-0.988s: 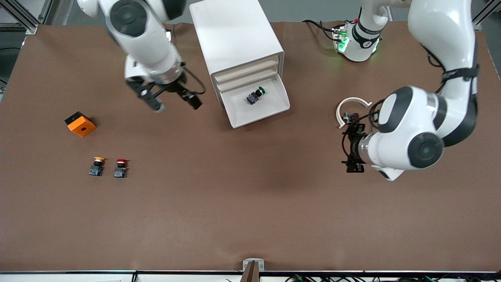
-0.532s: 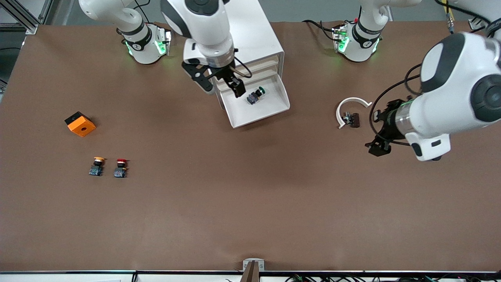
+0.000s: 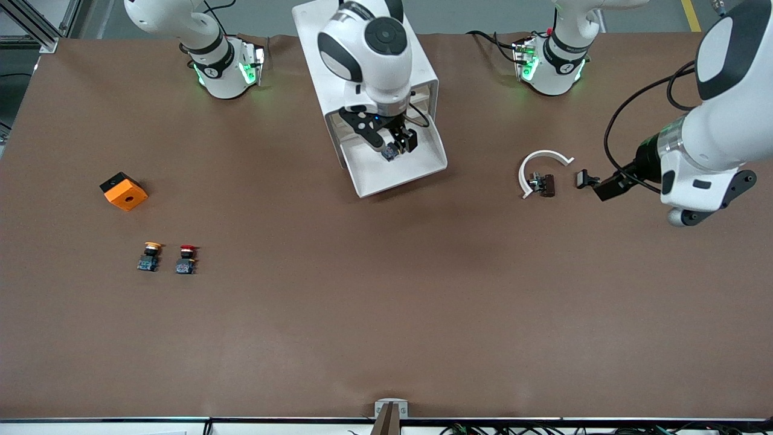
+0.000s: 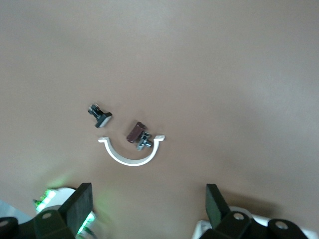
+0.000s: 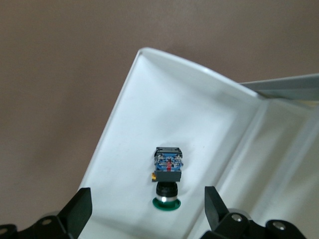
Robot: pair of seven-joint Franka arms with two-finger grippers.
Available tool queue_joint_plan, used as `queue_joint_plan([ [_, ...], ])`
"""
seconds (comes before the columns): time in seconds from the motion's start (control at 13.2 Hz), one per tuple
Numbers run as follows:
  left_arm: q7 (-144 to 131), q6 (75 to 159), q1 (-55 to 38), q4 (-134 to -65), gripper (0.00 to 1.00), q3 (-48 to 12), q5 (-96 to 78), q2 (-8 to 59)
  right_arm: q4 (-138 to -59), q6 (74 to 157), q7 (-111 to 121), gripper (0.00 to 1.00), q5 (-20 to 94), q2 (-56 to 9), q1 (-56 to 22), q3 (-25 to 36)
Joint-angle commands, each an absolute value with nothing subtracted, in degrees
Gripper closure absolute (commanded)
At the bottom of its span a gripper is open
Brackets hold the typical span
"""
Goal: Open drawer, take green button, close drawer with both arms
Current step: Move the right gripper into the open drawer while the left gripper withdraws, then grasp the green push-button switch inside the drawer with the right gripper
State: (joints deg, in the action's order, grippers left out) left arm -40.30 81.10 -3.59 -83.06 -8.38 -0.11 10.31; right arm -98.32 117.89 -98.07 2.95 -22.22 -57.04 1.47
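The white cabinet (image 3: 320, 48) has its lowest drawer (image 3: 386, 175) pulled out. In it the button (image 5: 167, 174) lies on its side, green cap toward my wrist camera. Well above the button, my right gripper (image 3: 395, 142) hangs open over the drawer (image 5: 164, 114), one finger to either side of the cap (image 5: 145, 211). From the front only the button's bluish base (image 3: 389, 152) shows under the fingers. My left gripper (image 3: 604, 187) stands open (image 4: 147, 206) and holds nothing, over bare table toward the left arm's end.
Beside the left gripper lie a white curved piece (image 3: 540, 158), a brown part (image 3: 546, 184) and a small black part (image 3: 584, 177). An orange block (image 3: 124, 191), a yellow-capped button (image 3: 150, 255) and a red-capped button (image 3: 187, 258) sit toward the right arm's end.
My right arm has swung from the right arm's end of the table to over the open drawer. My left arm has drawn back from the curved piece toward its own end.
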Motion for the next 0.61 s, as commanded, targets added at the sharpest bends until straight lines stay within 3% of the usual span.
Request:
queue_joint_plan([
  [0.0,-33.7,82.3,-3.5,-90.7,0.00,-8.7,1.2,4.1,-97.5,118.3,-99.1,0.00,0.4,-25.0,-58.8,2.3],
  [0.53,-28.3,86.7,-3.6,-101.5,0.00,-9.0,1.3,-1.7,-97.0,119.2,-98.2,0.00,-0.4,-28.0,-58.7,2.2],
])
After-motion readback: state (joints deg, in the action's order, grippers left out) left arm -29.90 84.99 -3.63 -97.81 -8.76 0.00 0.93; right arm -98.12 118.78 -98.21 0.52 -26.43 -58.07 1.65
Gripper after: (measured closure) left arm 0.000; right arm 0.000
